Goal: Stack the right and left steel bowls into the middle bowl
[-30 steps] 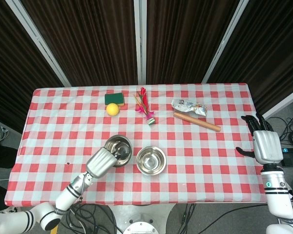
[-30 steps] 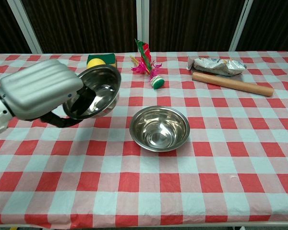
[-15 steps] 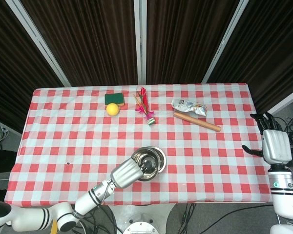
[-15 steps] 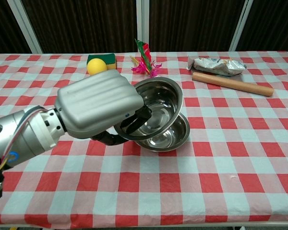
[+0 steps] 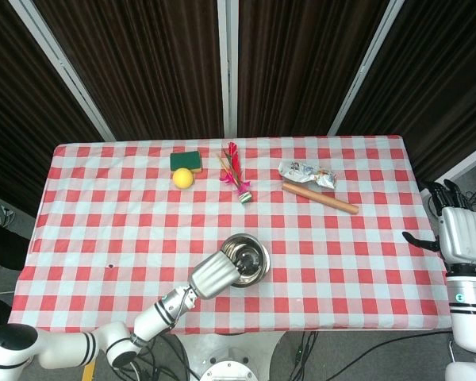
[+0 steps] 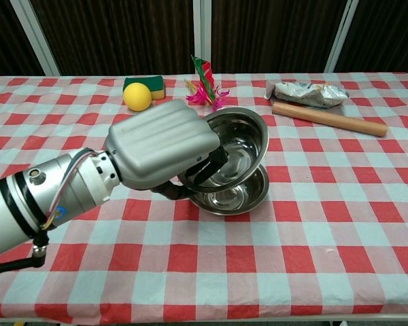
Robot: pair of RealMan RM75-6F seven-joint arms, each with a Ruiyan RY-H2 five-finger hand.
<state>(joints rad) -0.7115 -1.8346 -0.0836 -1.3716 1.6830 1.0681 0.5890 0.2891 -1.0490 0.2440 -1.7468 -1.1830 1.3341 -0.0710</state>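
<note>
My left hand (image 6: pixel 160 149) (image 5: pixel 214 275) grips the near rim of a steel bowl (image 6: pixel 234 146) (image 5: pixel 250 255) and holds it tilted just above the middle steel bowl (image 6: pixel 241 197), which stands on the checked cloth. Only the lower bowl's front and right side, with part of its inside, shows under the held one in the chest view. My right hand (image 5: pixel 462 235) hangs open beyond the table's right edge, holding nothing; the chest view does not show it.
At the back of the table (image 6: pixel 313 258) lie a yellow ball (image 6: pixel 137 96), a green sponge (image 6: pixel 153 84), a pink feathered shuttlecock (image 6: pixel 207 92), a crumpled wrapper (image 6: pixel 306 92) and a wooden rolling pin (image 6: pixel 328 119).
My left hand has carried the steel bowl rightward from the left side to over the middle bowl. My right hand has drifted further right, off the table edge.
</note>
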